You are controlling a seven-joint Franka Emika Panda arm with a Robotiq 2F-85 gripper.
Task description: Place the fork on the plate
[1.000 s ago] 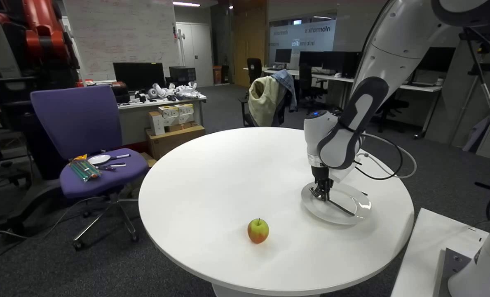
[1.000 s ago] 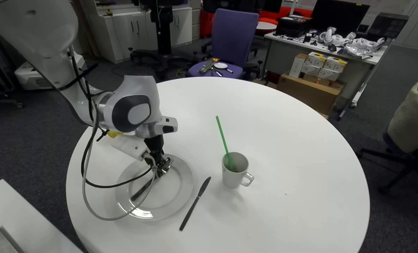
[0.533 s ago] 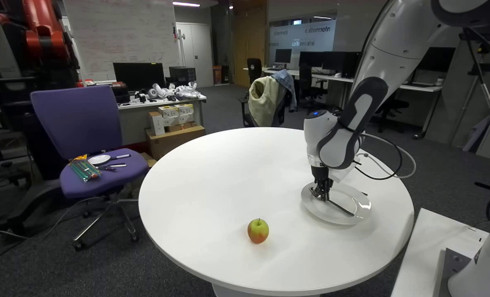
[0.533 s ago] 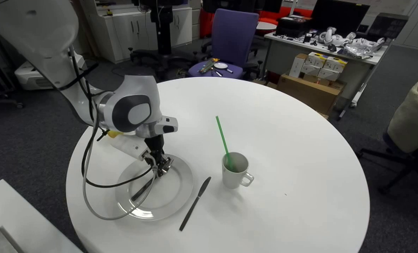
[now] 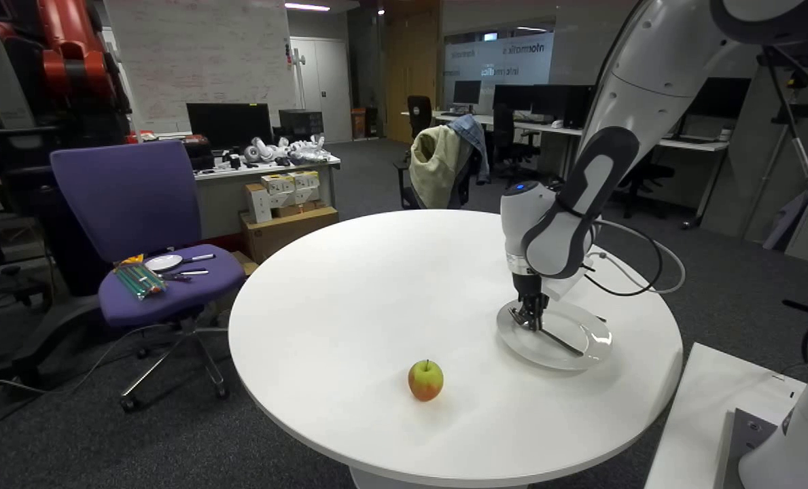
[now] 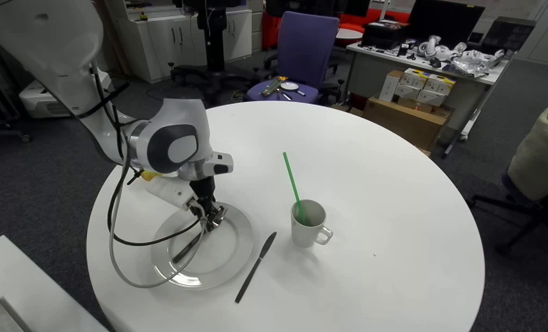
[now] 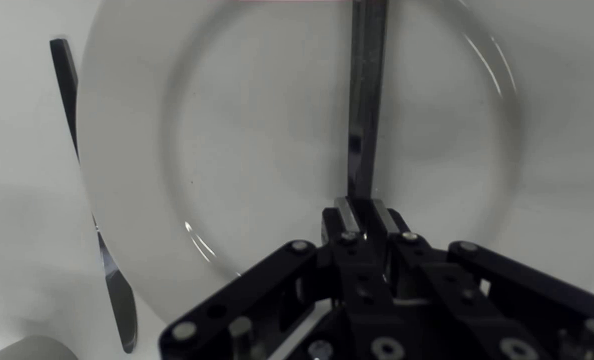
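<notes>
The fork, with a dark handle, shows in the wrist view (image 7: 365,90) and in both exterior views (image 5: 562,343) (image 6: 187,249). It lies over the white plate (image 7: 127,125), which also shows in both exterior views (image 5: 546,358) (image 6: 240,240). My gripper (image 7: 360,205) points down over the plate, with its fingers shut around the fork. Its fingers also show at the plate in both exterior views (image 5: 537,324) (image 6: 210,225). The fork's shiny tined end sticks out past the fingers in an exterior view and is hidden in the wrist view. I cannot tell whether the whole fork touches the plate.
A dark-handled knife (image 6: 256,267) lies beside the plate and shows in the wrist view (image 7: 119,295). A white mug (image 6: 307,233) with a green straw (image 6: 292,180) stands beyond the knife. An apple (image 5: 425,380) sits on the round white table (image 5: 349,326).
</notes>
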